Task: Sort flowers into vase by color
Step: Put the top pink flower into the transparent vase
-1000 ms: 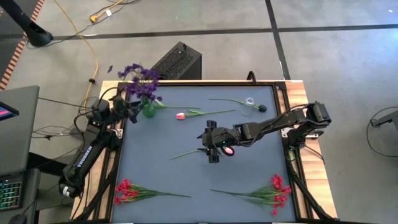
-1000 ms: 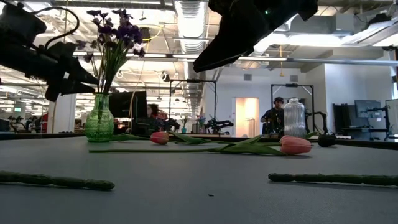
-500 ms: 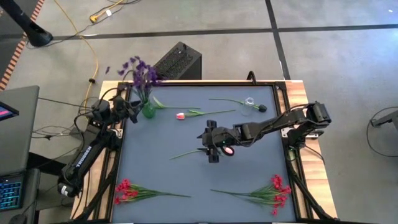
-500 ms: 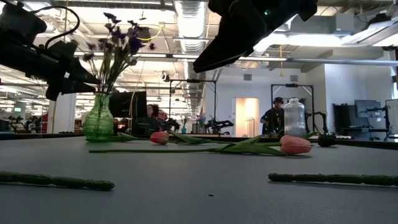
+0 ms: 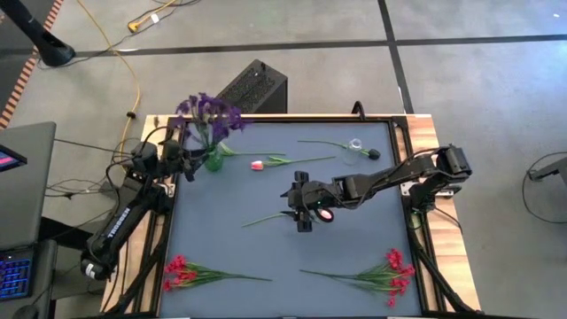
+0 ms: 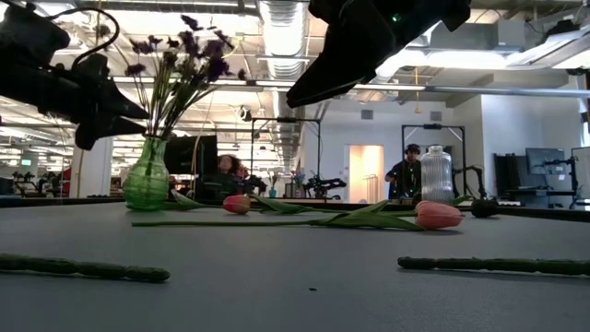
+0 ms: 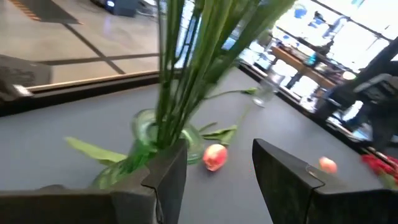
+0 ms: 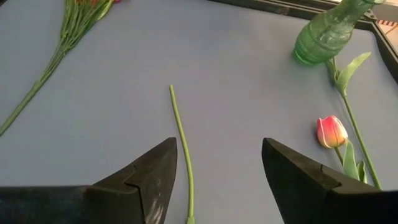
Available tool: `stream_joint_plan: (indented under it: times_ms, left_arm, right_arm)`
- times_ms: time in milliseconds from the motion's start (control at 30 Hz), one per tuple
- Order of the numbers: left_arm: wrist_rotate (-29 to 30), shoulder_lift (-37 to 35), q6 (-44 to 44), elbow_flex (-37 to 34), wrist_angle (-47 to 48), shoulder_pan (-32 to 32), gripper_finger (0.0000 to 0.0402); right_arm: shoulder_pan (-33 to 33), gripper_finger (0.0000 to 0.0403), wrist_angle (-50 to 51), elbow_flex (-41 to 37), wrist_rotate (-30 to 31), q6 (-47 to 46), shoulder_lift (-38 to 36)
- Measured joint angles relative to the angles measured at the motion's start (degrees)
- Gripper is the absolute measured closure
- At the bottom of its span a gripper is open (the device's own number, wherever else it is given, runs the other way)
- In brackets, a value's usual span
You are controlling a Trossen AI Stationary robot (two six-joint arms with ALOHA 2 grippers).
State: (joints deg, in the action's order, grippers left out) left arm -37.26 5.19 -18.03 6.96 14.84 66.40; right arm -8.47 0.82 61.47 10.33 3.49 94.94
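From above, the left pincer [image 5: 182,158] sits at the worktop's [image 5: 266,252] far left corner, just beside the green vase [image 5: 213,158] that holds the purple flowers [image 5: 208,111]. The right pincer [image 5: 302,208] hangs over the middle of the worktop, above a pink tulip [image 5: 324,214] whose bloom is half hidden under it. A second pink tulip [image 5: 258,164] lies between the vase and that arm. A clear vase [image 5: 356,144] stands at the far right, and red sprays lie near both front corners: left [image 5: 180,268] and right [image 5: 393,268].

At worktop level the left pincer [image 6: 111,115] is a dark shape beside the purple stems, right up against them; its jaws are hard to make out here. The right arm is cut off by the frame.

The left wrist view shows its fingers [image 7: 168,174] spread, nothing between them, the green vase [image 7: 146,134] and stems close ahead and blurred.

The right wrist view shows its fingers [image 8: 155,171] standing apart and empty, a bare green stem [image 8: 181,140] running between them on the worktop.
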Motion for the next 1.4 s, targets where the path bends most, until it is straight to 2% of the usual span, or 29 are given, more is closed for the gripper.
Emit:
stream_joint_plan:
  times_ms: [233, 567, 700, 1133, 1400]
  left_arm:
    - [1.5, 0.0, -0.2, 0.0, -1.0, -4.5, 0.0229]
    - [0.6, 0.0, -0.1, 0.0, -0.8, -9.8, 0.0228]
    - [0.9, 0.0, 0.0, 0.0, -0.3, -13.6, 0.0228]
    - [9.6, 0.0, -0.2, 0.0, 2.4, -28.1, 0.0228]
    - [9.2, 0.0, 0.8, 0.0, 1.9, -36.1, 0.0228]
  right_arm:
    - [0.0, 0.0143, 0.0, 0.0, 0.0, 0.0, 0.0]
    - [0.0, 0.0143, 0.0, 0.0, 0.0, 0.0, 0.0]
    - [0.0, 0.0143, 0.0, 0.0, 0.0, 0.0, 0.0]
    - [0.0, 0.0143, 0.0, 0.0, 0.0, 0.0, 0.0]
    - [0.0, 0.0143, 0.0, 0.0, 0.0, 0.0, 0.0]
